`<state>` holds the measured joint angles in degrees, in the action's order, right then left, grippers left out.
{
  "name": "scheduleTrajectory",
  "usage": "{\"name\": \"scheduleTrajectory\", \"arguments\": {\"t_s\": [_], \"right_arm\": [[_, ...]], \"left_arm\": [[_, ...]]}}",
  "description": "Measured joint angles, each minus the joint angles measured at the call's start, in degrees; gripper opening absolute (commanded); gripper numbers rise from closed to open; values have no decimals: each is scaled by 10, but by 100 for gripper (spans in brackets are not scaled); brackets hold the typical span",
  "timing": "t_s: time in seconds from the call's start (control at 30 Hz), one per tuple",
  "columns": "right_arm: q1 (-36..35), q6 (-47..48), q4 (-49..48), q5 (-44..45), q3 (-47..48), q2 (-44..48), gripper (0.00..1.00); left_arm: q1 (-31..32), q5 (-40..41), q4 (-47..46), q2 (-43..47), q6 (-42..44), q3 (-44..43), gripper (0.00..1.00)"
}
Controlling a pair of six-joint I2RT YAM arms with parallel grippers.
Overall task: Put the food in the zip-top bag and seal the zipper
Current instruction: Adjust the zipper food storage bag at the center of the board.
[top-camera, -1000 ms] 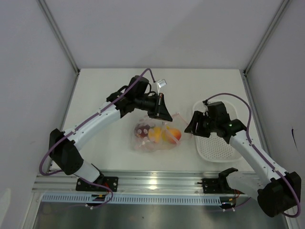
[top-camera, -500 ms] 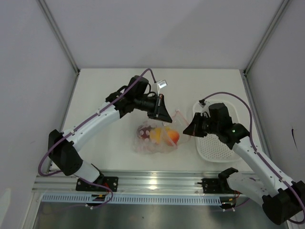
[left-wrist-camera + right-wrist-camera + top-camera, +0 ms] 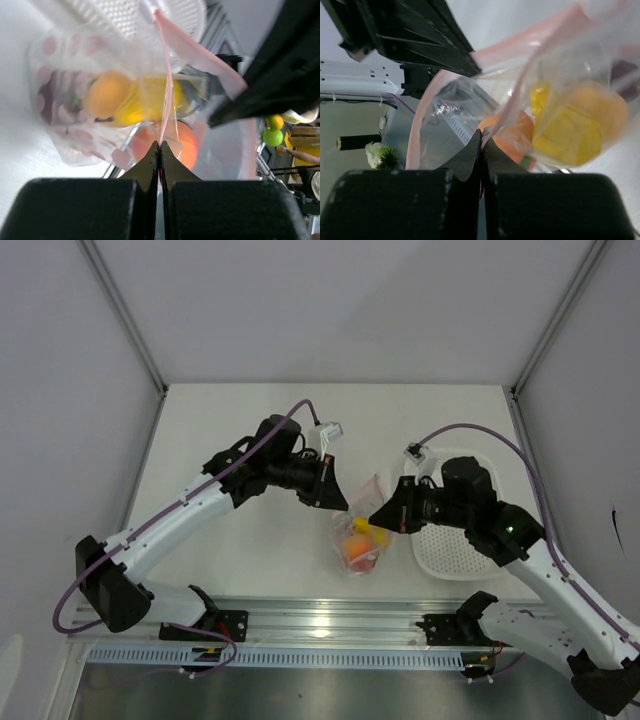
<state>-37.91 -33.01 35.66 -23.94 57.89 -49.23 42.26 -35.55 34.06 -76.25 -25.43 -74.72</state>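
Note:
The clear zip-top bag (image 3: 358,540) hangs between my two grippers, its mouth upward. The food sits bunched at its bottom: an orange-red piece (image 3: 356,551) under a yellow one (image 3: 362,528). My left gripper (image 3: 343,508) is shut on the pink-red zipper (image 3: 167,90) at the bag's left end. My right gripper (image 3: 375,517) is shut on the bag's edge at the right end. The left wrist view looks into the bag at orange (image 3: 106,95), yellow (image 3: 145,102) and orange-red (image 3: 176,146) pieces. In the right wrist view, the zipper (image 3: 520,45) arcs above the yellow food (image 3: 567,137).
A white perforated basket (image 3: 455,545) lies on the table just right of the bag, under the right arm. The aluminium rail (image 3: 320,620) runs along the near edge. Grey walls enclose the table on three sides.
My right gripper has shut on the bag's edge. The right arm has raised its end of the bag, so the food has slid to the bottom.

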Motion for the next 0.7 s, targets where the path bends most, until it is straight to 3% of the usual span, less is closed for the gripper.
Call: {"name": "scheduleTrajectory", "arguments": {"t_s": [0.3, 0.47, 0.7], "right_arm": [[-81, 3, -20, 50, -1, -109, 0], [-96, 16, -16, 73, 30, -67, 0], [-112, 15, -24, 78, 81, 35, 0]], "left_arm": [[-5, 50, 44, -30, 0, 30, 1], [-5, 39, 35, -12, 5, -3, 1], [-5, 4, -11, 86, 6, -10, 1]]}}
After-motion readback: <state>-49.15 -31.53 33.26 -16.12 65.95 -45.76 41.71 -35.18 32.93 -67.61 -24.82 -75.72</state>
